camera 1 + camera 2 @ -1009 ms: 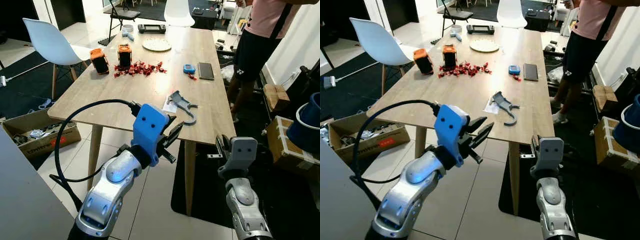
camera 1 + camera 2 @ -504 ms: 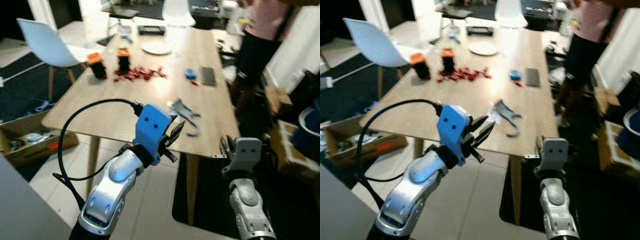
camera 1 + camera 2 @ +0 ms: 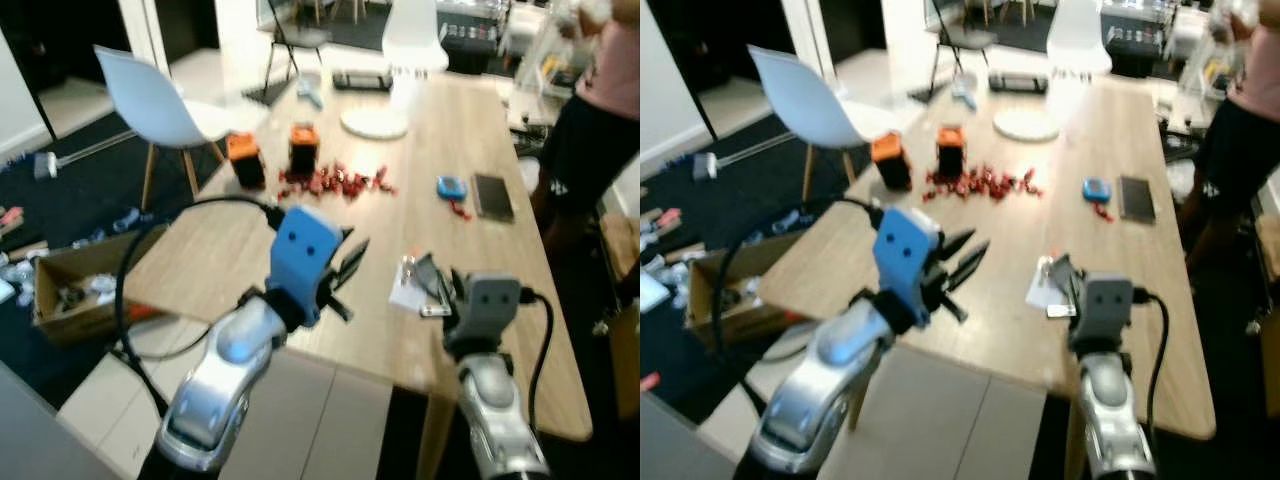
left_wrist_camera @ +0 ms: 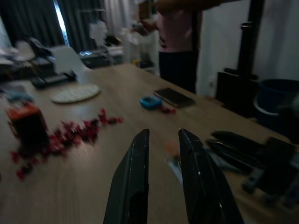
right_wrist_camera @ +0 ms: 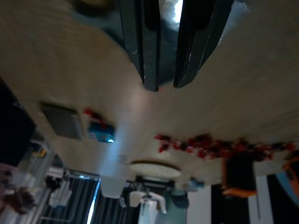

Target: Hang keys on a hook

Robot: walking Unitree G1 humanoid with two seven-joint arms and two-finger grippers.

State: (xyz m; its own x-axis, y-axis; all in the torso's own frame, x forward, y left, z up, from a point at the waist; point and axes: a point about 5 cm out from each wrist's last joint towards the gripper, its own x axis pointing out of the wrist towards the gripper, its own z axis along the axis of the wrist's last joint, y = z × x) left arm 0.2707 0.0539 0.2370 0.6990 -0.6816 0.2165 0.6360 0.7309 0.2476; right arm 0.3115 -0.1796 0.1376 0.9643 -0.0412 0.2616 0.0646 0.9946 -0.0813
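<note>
A grey hook piece (image 3: pixel 421 268) lies on a white paper (image 3: pixel 403 297) near the front of the wooden table (image 3: pixel 230 245), partly hidden by my right gripper. The picture is blurred but I can make out a small key on the paper. My right gripper (image 3: pixel 438 288) hovers right over the hook piece, its fingers (image 5: pixel 148 70) a narrow gap apart with nothing between them. My left gripper (image 3: pixel 350 262) is raised over the table to the left of the hook piece. It is open and empty, and its fingers (image 4: pixel 136 172) point across the tabletop.
Farther back on the table are two orange-and-black blocks (image 3: pixel 245 160), scattered red bits (image 3: pixel 335 182), a small blue object (image 3: pixel 451 187), a dark phone (image 3: pixel 492 196) and a white plate (image 3: pixel 373 123). A white chair (image 3: pixel 160 100) and a cardboard box (image 3: pixel 80 290) stand on the left. A person (image 3: pixel 590 130) stands at the right.
The view has shifted closer to the table. Both arms have moved forward over the tabletop. The right gripper moved forward to the hook piece.
</note>
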